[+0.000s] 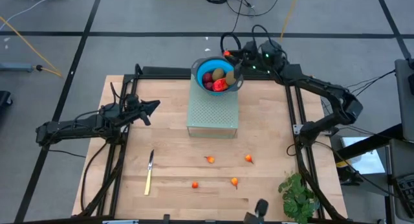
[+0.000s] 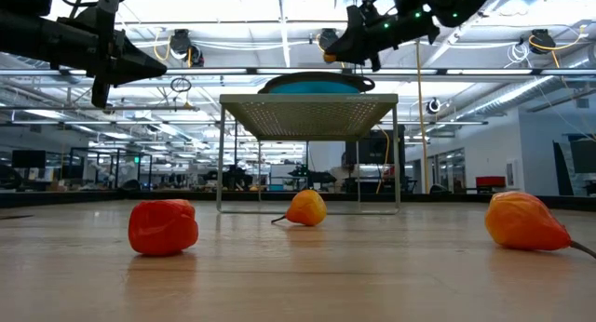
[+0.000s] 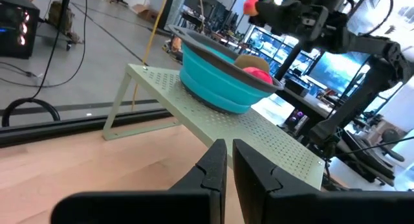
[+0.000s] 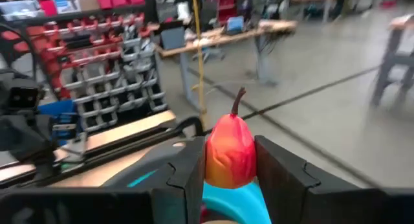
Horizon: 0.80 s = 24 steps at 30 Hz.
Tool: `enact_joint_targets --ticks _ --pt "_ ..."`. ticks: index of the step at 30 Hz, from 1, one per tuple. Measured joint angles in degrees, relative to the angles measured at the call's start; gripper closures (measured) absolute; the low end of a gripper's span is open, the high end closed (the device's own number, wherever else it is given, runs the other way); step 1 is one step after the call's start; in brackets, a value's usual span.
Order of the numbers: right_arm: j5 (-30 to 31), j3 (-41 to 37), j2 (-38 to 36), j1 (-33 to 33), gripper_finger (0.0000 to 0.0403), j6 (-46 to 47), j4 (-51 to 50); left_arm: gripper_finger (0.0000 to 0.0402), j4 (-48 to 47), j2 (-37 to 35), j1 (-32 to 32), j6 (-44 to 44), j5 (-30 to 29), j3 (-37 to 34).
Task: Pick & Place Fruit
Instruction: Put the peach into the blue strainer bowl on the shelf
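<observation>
High view: the left gripper (image 1: 155, 105), fingers pressed together and empty, hovers left of the blue bowl (image 1: 199, 67) on its perforated stand (image 1: 212, 114), while the right gripper (image 1: 228, 54), above the bowl's far rim, clamps a small orange fruit (image 4: 230, 151).

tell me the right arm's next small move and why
Probably open its jaws and drop the piece. The right gripper holds a small orange-red fruit just over the blue bowl's far rim, where other fruit already lies. Four small orange pieces remain on the table.
</observation>
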Motion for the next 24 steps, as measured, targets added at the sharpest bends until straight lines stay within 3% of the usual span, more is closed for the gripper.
enact_joint_targets --ticks 10,24 --pt "-8.46 2.62 3.21 -1.87 0.0289 3.12 -5.52 0.0376 0.00 0.00 0.00 -0.11 0.00 0.00" --pt "-8.83 2.60 3.19 -2.56 0.0289 0.17 -15.78 0.0376 0.00 -0.01 0.00 -0.11 0.00 0.00"
